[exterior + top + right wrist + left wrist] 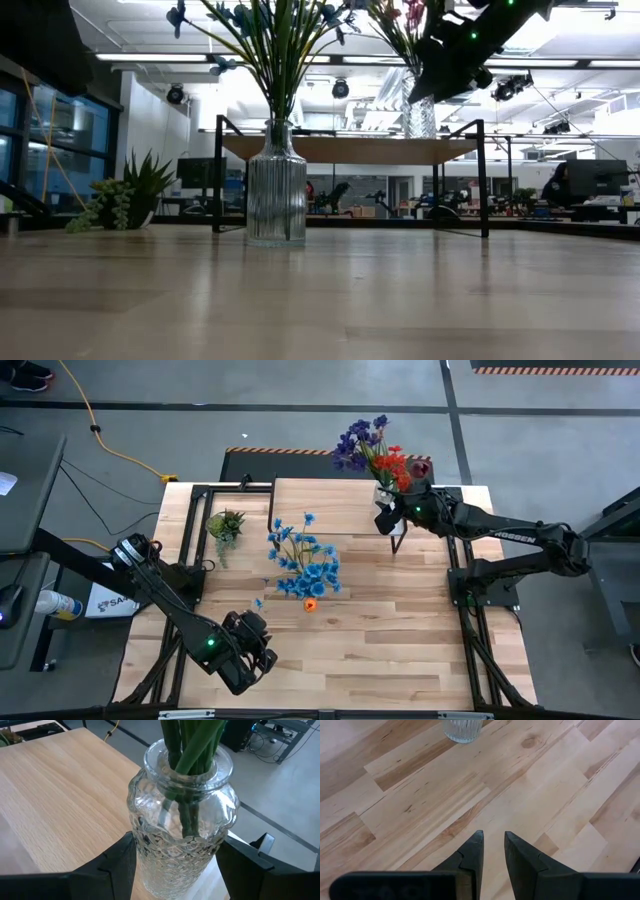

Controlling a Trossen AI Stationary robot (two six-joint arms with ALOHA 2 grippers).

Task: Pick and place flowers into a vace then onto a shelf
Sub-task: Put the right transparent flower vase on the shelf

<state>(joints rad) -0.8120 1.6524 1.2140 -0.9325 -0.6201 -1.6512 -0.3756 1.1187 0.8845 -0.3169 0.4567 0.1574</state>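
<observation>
A patterned glass vase (180, 845) with red and purple flowers (380, 455) stands at the right end of the shelf (330, 500), between the fingers of my right gripper (386, 520). A ribbed glass vase (277, 185) with blue flowers (305, 560) and one orange bloom (309, 604) stands by its base on the table's middle, in front of the shelf. My left gripper (493, 834) hovers over bare table near the front left, its fingers a little apart with nothing between them. My right gripper has the patterned vase's bulging body (142, 840) between its two fingers, one on each side, below the neck. The fingers come from the table's right side, slanting slightly downward. The vase is upright, and in the low view its base (420, 132) meets the shelf top.
A small spiky green potted plant (225, 525) sits on the table left of the shelf. The shelf's thin black legs (483, 180) stand behind the ribbed vase. Bare planks lie along the table's front and right (400, 630).
</observation>
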